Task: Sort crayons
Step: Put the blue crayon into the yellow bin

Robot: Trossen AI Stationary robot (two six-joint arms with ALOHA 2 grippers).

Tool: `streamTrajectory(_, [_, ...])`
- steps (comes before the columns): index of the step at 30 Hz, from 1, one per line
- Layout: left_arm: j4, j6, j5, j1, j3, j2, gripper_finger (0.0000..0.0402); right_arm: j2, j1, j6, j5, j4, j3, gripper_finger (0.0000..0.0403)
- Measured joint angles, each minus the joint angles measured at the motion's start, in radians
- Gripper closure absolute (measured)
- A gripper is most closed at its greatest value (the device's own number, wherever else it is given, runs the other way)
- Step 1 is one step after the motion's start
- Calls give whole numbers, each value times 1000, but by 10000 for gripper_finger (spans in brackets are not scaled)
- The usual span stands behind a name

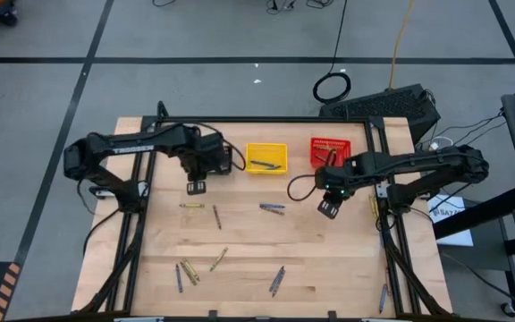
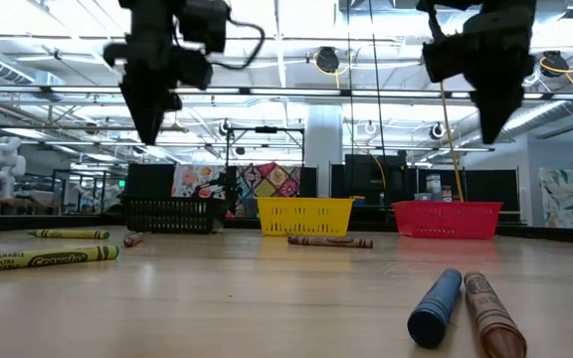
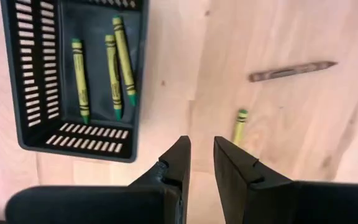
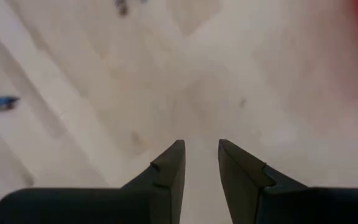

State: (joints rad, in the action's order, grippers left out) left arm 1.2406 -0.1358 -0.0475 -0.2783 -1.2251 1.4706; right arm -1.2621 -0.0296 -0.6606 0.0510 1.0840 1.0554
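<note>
Claws both slightly spread and empty: left claw (image 3: 202,163) beside black basket's (image 3: 35,93) rim, right claw (image 4: 201,165) over bare table (image 4: 241,81).

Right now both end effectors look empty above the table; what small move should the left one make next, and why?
Probably lower the left end effector onto the olive-yellow crayon lying on the wooden table just ahead of its fingers. Its fingers stand apart with nothing between them, three matching olive-yellow crayons already lie in the black mesh basket beside it, and the brownish-red crayon lies farther off.
</note>
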Motion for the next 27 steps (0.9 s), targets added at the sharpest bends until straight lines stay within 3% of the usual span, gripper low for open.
streamTrajectory(8, [-5,71,0,113,-1,-118,338,0,-120,-258,-103,77,0,318])
streamTrajectory(16, [-3,105,1,211,-1,-146,338,0,-215,-391,-109,79,-1,319])
streamTrajectory(23, [-4,119,8,247,-1,-146,338,0,-233,-327,-283,66,-1,319])
streamTrajectory(27, [-5,131,32,261,-1,-146,338,0,-231,-192,-312,-22,-1,319])
